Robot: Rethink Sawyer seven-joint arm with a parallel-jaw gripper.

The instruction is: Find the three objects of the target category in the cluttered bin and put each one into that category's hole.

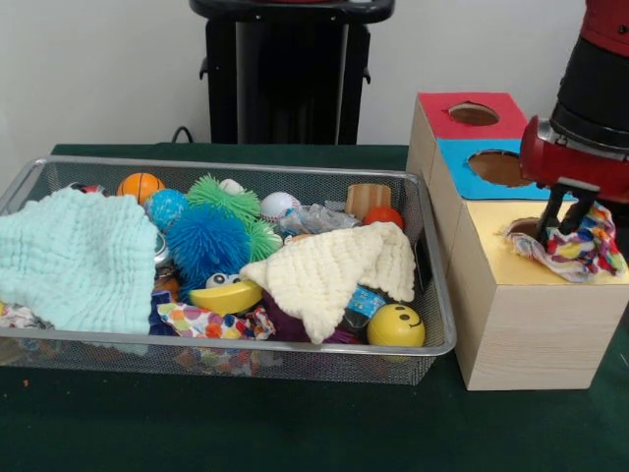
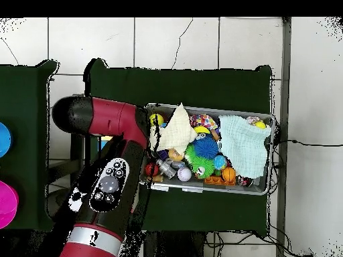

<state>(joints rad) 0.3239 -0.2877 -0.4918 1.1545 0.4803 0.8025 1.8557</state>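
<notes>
My gripper (image 1: 567, 218) hangs over the yellow top (image 1: 550, 280) of the wooden box at the right. It is shut on a colourful patterned cloth (image 1: 580, 251), which bunches up between the fingers and spreads over the yellow top, hiding most of the hole there. In the wire bin (image 1: 226, 346) lie a mint cloth (image 1: 74, 256) at the left and a cream cloth (image 1: 329, 270) in the middle. From overhead the cream cloth (image 2: 175, 132) and mint cloth (image 2: 244, 144) show in the bin (image 2: 208, 191), while the arm (image 2: 107, 181) hides the gripper and most of the box.
The box also has a red section with a hole (image 1: 474, 113) and a blue section with a hole (image 1: 499, 167). The bin holds a blue spiky ball (image 1: 204, 241), a green spiky ball (image 1: 226, 197), a yellow smiley ball (image 1: 395, 324), an orange ball (image 1: 141, 185) and a baseball (image 1: 279, 205).
</notes>
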